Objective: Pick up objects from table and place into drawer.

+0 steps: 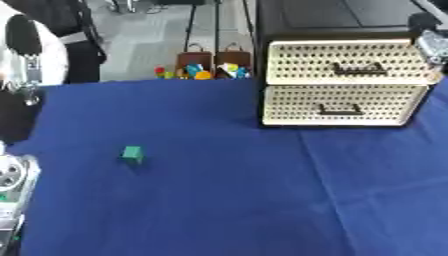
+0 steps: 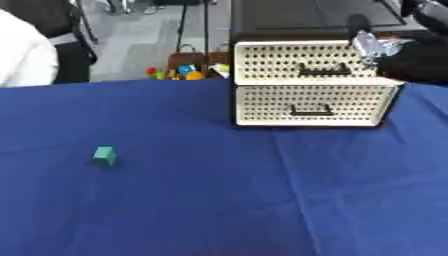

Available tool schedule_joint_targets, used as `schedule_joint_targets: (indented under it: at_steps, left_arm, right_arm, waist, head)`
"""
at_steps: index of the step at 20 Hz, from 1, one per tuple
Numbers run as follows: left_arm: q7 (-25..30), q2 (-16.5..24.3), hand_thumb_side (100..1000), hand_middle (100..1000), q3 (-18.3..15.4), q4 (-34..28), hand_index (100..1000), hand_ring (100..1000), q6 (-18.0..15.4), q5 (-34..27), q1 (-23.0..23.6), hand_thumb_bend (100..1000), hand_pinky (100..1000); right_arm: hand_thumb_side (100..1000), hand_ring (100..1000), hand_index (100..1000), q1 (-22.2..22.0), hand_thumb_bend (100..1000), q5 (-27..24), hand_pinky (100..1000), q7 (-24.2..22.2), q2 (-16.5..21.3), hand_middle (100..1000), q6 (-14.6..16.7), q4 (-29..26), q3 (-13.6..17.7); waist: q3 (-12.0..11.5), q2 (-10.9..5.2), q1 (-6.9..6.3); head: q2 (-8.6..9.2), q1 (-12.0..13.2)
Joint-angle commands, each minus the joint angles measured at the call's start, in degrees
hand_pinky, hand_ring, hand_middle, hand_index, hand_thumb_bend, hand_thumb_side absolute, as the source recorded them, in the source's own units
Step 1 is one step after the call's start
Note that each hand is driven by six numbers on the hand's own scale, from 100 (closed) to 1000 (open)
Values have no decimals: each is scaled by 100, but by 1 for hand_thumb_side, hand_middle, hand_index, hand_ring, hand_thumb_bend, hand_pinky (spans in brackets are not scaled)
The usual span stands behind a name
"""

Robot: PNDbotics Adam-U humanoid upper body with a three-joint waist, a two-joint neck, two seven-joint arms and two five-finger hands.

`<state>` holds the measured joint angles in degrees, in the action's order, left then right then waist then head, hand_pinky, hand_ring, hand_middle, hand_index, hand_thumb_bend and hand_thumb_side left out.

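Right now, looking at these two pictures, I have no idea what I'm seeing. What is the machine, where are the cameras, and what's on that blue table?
Both pictures come from one moment: they are the two eyes of a camera in a humanoid robot's head, looking down at its work, so they nearly match.

The blue cloth table holds a small green block on its left part, lying alone and untouched. At the far right stands a cabinet with two cream perforated drawers: the top drawer and the bottom drawer, each with a dark handle. Both look shut.

The robot's right hand shows up by the top drawer's right corner; I cannot tell how its fingers are set. The silver part at the left eye view's lower left edge is probably the robot's left side; the left hand shows at that view's upper left. Nothing appears to be held.
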<state>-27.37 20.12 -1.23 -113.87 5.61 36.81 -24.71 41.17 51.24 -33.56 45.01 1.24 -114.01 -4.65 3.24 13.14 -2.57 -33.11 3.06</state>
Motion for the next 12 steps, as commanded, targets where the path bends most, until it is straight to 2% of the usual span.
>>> schedule_joint_targets:
  at_steps: [1, 5, 6, 9, 12]
  left_arm:
    - [-19, 81, 1000, 874, -5, -72, 955, 962, -10, -37, -34, 439, 832]
    - [-23, 76, 1000, 872, 0, -72, 952, 961, -14, -55, -28, 435, 830]
    - [-25, 73, 1000, 871, 1, -72, 951, 960, -14, -59, -28, 433, 829]
    - [-29, 66, 1000, 870, 5, -72, 951, 959, -16, -71, -27, 425, 828]
    - [-46, 53, 1000, 868, 4, -72, 949, 958, -16, -81, -17, 419, 826]
  right_arm:
    - [801, 454, 914, -8, 239, -281, 252, -137, 363, 638, 46, -58, -7]
    - [730, 426, 933, -101, 431, -486, 228, -312, 503, 612, 7, -58, -65]
    - [697, 420, 940, -114, 507, -522, 223, -360, 516, 604, -2, -58, -76]
    - [694, 418, 943, -132, 535, -615, 221, -501, 540, 589, 1, -58, -98]
    - [675, 418, 955, -140, 521, -649, 216, -587, 551, 565, -19, -58, -107]
  waist:
    - [14, -86, 28]
    - [7, -65, 35]
    - [2, -62, 33]
    - [-15, -55, 33]
    - [-17, -46, 40]
  head:
    - [69, 12]
    - [332, 10]
    - [379, 13]
    - [493, 11]
    - [559, -16]
